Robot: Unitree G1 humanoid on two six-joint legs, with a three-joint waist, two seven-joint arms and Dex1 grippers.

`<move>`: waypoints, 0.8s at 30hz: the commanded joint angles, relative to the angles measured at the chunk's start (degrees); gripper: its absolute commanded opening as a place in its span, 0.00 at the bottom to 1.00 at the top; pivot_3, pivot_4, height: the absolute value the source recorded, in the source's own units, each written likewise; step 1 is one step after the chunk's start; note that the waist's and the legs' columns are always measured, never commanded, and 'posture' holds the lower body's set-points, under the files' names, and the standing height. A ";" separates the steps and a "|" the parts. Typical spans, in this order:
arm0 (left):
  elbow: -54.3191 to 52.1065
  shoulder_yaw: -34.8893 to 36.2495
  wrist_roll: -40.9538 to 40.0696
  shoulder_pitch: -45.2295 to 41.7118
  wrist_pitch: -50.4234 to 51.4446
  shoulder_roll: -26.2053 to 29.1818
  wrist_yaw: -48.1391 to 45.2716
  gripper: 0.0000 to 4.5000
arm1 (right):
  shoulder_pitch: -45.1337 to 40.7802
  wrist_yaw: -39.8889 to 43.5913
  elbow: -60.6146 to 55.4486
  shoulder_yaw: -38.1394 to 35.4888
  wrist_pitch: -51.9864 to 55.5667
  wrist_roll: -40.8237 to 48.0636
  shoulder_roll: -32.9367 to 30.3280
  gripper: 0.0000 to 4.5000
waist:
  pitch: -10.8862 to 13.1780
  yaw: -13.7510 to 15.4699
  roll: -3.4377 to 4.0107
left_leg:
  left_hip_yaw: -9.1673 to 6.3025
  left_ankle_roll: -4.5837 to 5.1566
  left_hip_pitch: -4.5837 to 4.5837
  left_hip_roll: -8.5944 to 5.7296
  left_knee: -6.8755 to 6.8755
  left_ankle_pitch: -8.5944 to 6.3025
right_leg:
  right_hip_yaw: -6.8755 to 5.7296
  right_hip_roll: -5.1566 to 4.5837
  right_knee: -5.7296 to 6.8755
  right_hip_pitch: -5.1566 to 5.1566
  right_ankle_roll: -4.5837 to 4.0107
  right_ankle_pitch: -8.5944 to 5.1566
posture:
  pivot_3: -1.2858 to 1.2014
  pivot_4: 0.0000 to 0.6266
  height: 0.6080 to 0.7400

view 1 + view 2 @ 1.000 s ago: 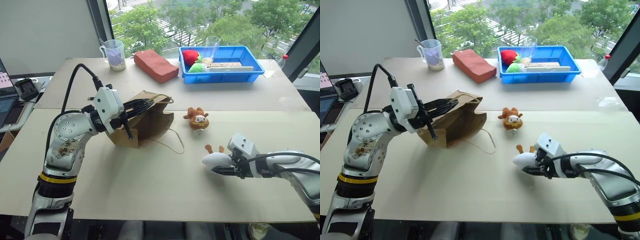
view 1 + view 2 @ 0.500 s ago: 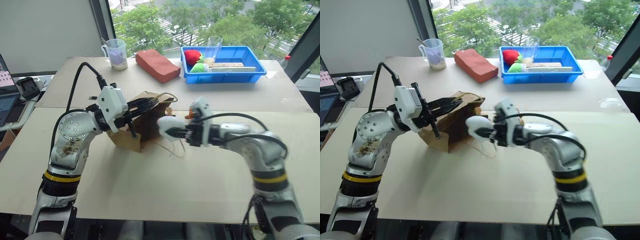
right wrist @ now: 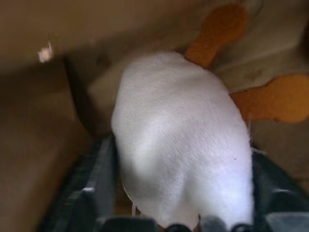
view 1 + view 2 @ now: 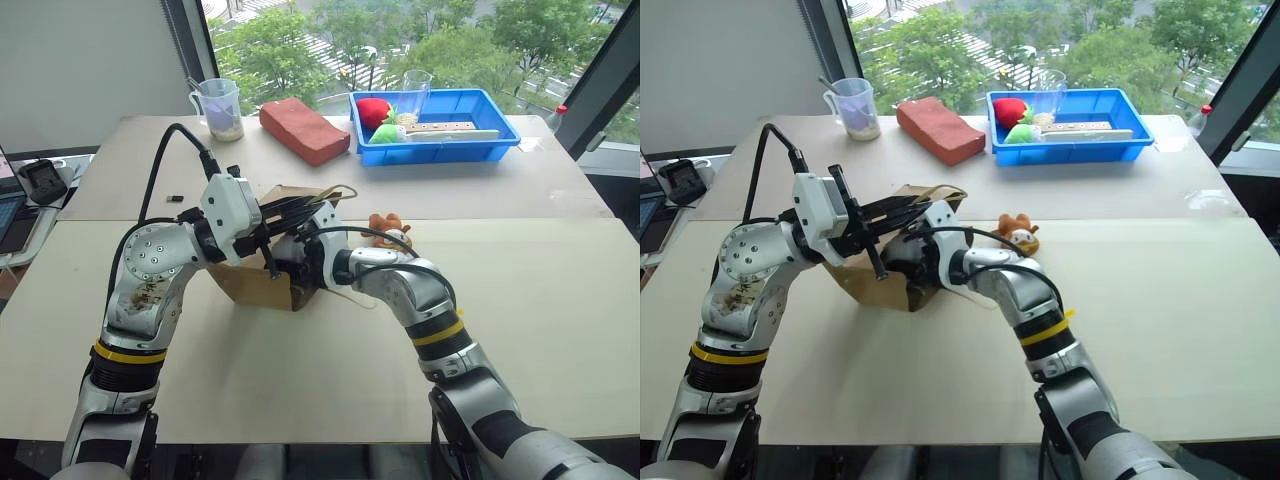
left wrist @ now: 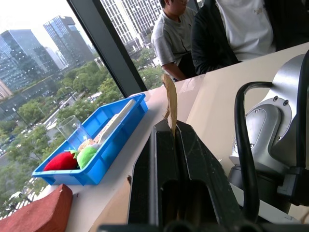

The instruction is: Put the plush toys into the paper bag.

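The brown paper bag (image 4: 245, 283) lies on its side at the middle left of the table. My left gripper (image 4: 300, 208) is shut on the bag's upper rim (image 5: 170, 104) and holds the mouth up. My right gripper (image 3: 181, 169) reaches into that mouth, open. The fluffy white plush toy (image 3: 178, 135) lies between its spread fingers (image 3: 99, 164) on the bag's inner paper, its tan ears (image 3: 215, 29) pointing deeper in. The orange-brown plush toy (image 4: 393, 230) sits on the table just right of the bag, behind my right forearm.
At the back, a blue bin (image 4: 470, 135) holds red (image 4: 378, 108) and green (image 4: 392, 132) soft fruit shapes and a glass (image 4: 418, 88). A reddish-brown packet (image 4: 305, 130) and a measuring cup (image 4: 220, 105) stand left of it. People (image 5: 231, 24) stand beyond the table.
My right arm has swept left from the table's front right, carrying the white plush toy into the bag's mouth, and its fingers have spread. The left gripper has kept its hold on the rim.
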 commanded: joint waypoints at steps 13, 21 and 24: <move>-1.88 1.81 -0.80 0.98 -1.16 0.67 0.55 0.00 | 8.66 0.46 -14.13 -8.56 -8.18 -4.40 -16.56 0.99 | 0.00 0.31 0.00 | 0.01 0.01 0.00 -0.01 -0.01 0.00 | 0.01 0.00 -0.03 0.02 0.00 0.00 | 0.52 0.24 1.00; -1.68 1.91 -0.59 0.55 -1.03 1.19 0.49 0.00 | 6.49 -3.45 1.92 -9.34 -12.69 -11.22 -18.43 0.99 | 0.00 -0.03 -0.01 | 0.09 0.01 0.03 0.01 -0.02 0.00 | 0.05 0.00 -0.07 0.04 0.00 -0.01 | 0.52 0.24 1.00; -1.49 2.03 -0.44 0.23 -1.13 1.34 0.67 0.00 | 6.03 -2.56 4.92 -10.02 -12.29 -10.49 -16.70 0.99 | 0.00 -0.18 -0.01 | 0.08 0.02 0.04 0.01 -0.04 0.00 | 0.05 0.00 -0.06 0.03 0.00 -0.01 | 0.52 0.24 1.00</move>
